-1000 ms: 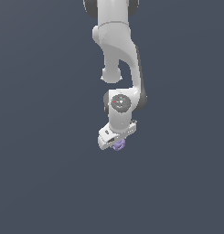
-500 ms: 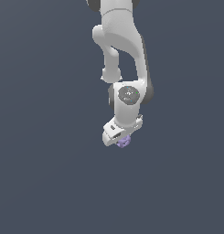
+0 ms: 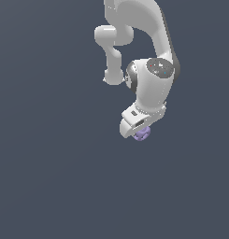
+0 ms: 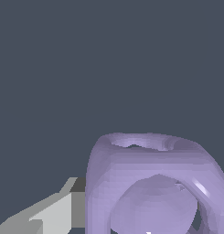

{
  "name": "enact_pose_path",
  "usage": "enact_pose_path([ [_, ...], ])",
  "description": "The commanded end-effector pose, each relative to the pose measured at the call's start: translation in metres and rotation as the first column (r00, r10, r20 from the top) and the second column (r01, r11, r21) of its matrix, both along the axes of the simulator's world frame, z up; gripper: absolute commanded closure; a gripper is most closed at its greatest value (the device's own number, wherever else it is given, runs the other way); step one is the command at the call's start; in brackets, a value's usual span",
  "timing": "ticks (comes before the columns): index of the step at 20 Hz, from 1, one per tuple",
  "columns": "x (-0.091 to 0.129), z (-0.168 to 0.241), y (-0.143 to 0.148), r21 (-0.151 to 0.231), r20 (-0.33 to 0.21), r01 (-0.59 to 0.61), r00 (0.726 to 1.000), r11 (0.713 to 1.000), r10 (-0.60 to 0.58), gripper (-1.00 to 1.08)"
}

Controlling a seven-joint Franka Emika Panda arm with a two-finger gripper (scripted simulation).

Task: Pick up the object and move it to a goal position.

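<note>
Though small next to the gripper (image 3: 140,130), looks light & stiff, prob. rigid plastic. Purple cube (image 4: 150,183) clamped between fingers (image 4: 54,210), up in the air under the wrist. Openwork, rounded faces could slip; best gripped on opposite flat sides, centred.

A flat, plain dark grey-blue surface (image 3: 50,177) filled the exterior view, with no edge, seam or marking to be seen. Whether it was a floor or only a backdrop could not be told. The wrist view showed the same even grey-blue.
</note>
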State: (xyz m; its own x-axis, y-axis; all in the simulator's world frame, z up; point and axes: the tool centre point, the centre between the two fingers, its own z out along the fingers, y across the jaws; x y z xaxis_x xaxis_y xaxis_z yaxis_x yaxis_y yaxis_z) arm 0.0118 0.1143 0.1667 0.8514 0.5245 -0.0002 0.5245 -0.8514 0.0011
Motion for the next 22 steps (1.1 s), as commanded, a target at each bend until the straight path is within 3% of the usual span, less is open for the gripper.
enact_pose_path([
  [1, -0.002, 0.027, 0.017, 0.000, 0.000, 0.000, 1.000, 1.000, 0.000, 1.08],
  [13, -0.003, 0.145, 0.095, 0.000, 0.000, 0.000, 1.000, 1.000, 0.000, 1.08],
  [22, -0.001, 0.191, 0.125, 0.001, 0.000, 0.000, 1.000, 1.000, 0.000, 1.08],
])
